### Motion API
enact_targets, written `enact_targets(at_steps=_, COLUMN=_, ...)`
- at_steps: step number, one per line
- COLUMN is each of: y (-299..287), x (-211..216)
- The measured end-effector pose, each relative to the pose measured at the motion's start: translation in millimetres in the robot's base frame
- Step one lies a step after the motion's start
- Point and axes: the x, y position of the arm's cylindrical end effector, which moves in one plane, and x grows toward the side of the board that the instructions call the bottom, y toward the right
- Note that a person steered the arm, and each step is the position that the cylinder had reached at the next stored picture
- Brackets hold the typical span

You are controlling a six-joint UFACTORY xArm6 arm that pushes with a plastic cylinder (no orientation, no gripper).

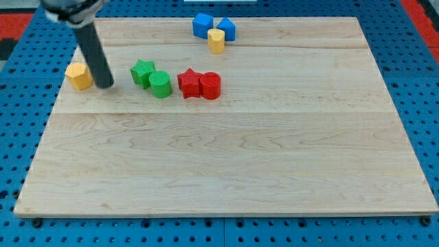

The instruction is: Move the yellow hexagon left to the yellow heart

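**Tip beside the yellow block at left**

Your tool is a bare rod with nothing to open or close; my tip sits just right of the yellow hexagon near the tabletop's left edge. The yellow heart stands well apart, touching the blue blocks at the view's top.

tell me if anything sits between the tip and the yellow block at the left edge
Nothing visible does. My tip stands close on the view's right of that yellow block. The green star lies further right, beyond the tip.
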Motion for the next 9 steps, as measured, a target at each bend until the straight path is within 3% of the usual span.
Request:
enact_targets(at_steps=1, y=-93, x=2)
enact_targets(at_steps=4, y=-27, x=-75)
enact_targets(at_steps=5, y=37, x=-106)
enact_targets(at_steps=6, y=97, x=-101)
enact_targets(at_steps=7, y=112, x=-106)
enact_targets(at_steps=8, y=166, x=-130)
enact_targets(at_steps=9, y=166, x=-107)
